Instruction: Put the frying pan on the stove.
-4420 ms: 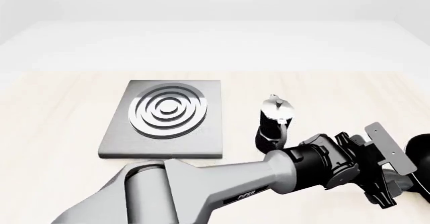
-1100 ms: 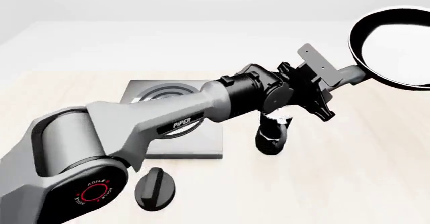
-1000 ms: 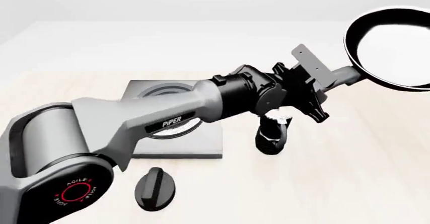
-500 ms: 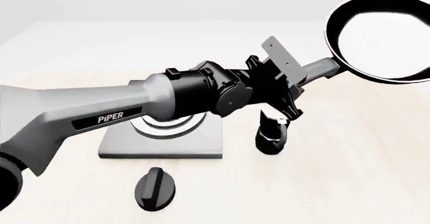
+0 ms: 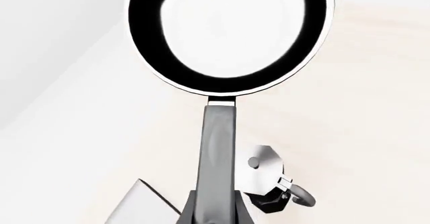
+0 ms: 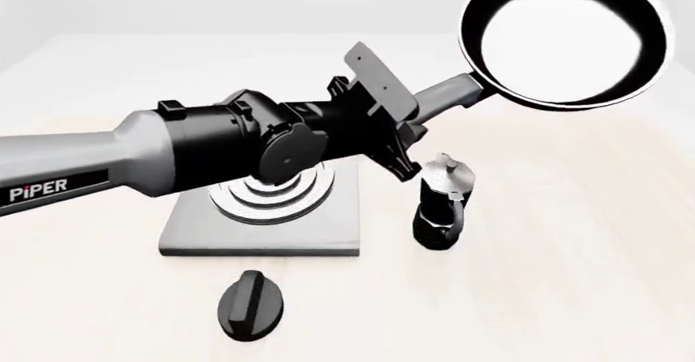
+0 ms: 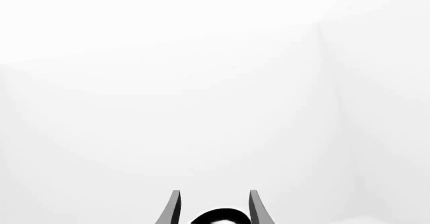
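Frying pan [image 6: 562, 38] hangs above a pale wooden table [image 6: 565, 281]; white walls behind. Left gripper [image 6: 418, 118] clamps its handle; right gripper [image 7: 213, 209] fingers stand apart, holding nothing.

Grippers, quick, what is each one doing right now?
Left gripper: closed on the frying pan handle, pan held in the air.
Right gripper: fingers apart, holding nothing.

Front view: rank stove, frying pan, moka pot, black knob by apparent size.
1. Frying pan and stove: unsure; the pan is lifted nearer the camera, and the arm covers part of the stove.
2. Moka pot.
3. Black knob, slightly smaller.
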